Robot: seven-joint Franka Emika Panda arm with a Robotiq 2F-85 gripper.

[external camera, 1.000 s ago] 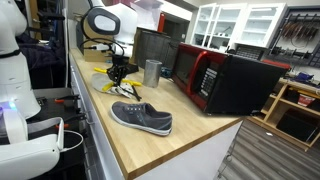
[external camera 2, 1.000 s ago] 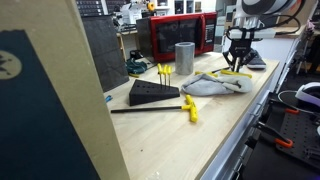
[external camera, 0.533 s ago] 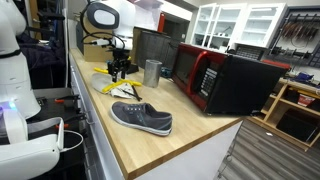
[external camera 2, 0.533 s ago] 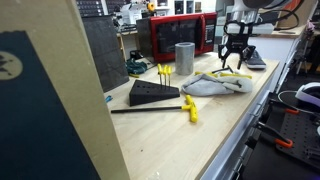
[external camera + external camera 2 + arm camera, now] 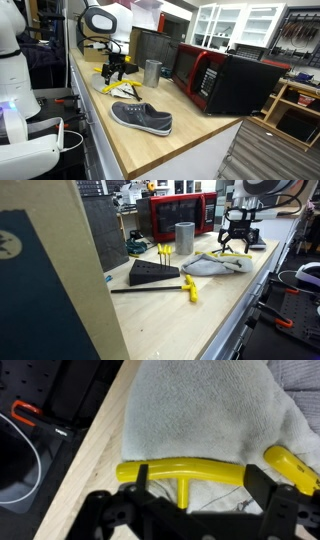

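My gripper (image 5: 195, 488) hangs open just above a yellow T-handled tool (image 5: 185, 471) that lies flat on a grey cloth (image 5: 200, 405). One finger stands at each side of the handle and neither grips it. A second yellow handle (image 5: 292, 465) lies on the cloth to the right. In both exterior views the gripper (image 5: 112, 70) (image 5: 235, 247) is low over the cloth (image 5: 215, 265) near the wooden counter's edge.
On the counter stand a grey cup (image 5: 152, 72) (image 5: 184, 238), a red-fronted microwave (image 5: 225, 80) and a black wedge block with yellow tools (image 5: 152, 273). A grey shoe (image 5: 142, 117) lies nearer the front. Another yellow tool (image 5: 190, 288) lies beside the block. Cables and a red clamp (image 5: 25, 412) hang past the counter edge.
The jaws have gone from shut to wide open, and the gripper has lifted slightly. The yellow T-handled tool now lies free on the cloth.
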